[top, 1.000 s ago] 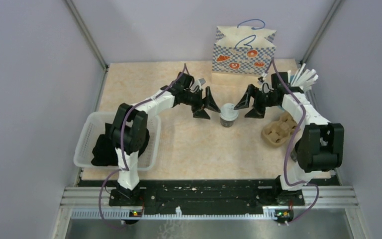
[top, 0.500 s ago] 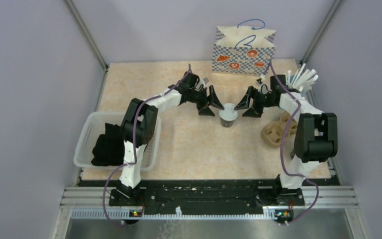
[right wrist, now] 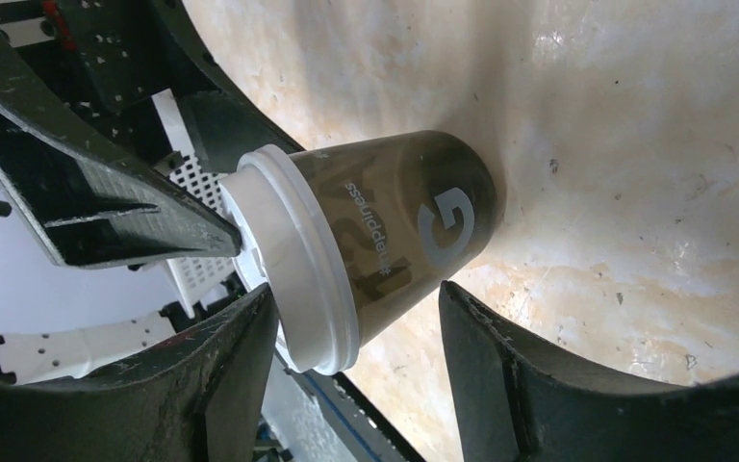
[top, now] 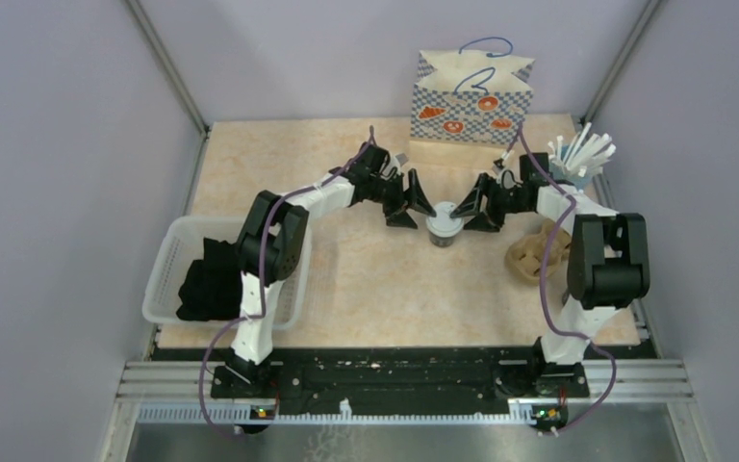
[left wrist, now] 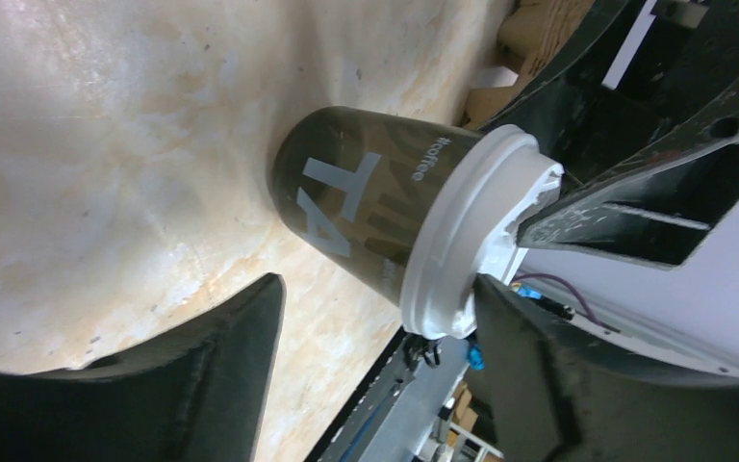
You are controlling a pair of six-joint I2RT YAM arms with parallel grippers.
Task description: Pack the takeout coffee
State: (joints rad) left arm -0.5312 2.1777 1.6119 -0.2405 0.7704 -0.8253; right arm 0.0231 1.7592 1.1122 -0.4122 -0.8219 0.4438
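One takeout coffee cup [top: 444, 227], dark grey with a pale lid, stands upright mid-table. It shows in the left wrist view [left wrist: 366, 207] and the right wrist view [right wrist: 414, 226] too. My left gripper [top: 412, 209] is open just left of it, and its own view [left wrist: 377, 281] shows one finger [left wrist: 539, 375] against the lid rim. My right gripper [top: 472, 216] is open just right of it, one finger against the cup's lid. A second cup like it is out of view. The checked paper bag [top: 471, 101] stands at the back.
A brown cardboard cup carrier [top: 537, 248] lies at the right under my right arm. White stirrers [top: 582, 152] stand at the far right. A white basket [top: 168, 252] at the left holds something black.
Both grippers have closed in on the cup from either side, the left moving right and the right moving left. The cup has not moved.
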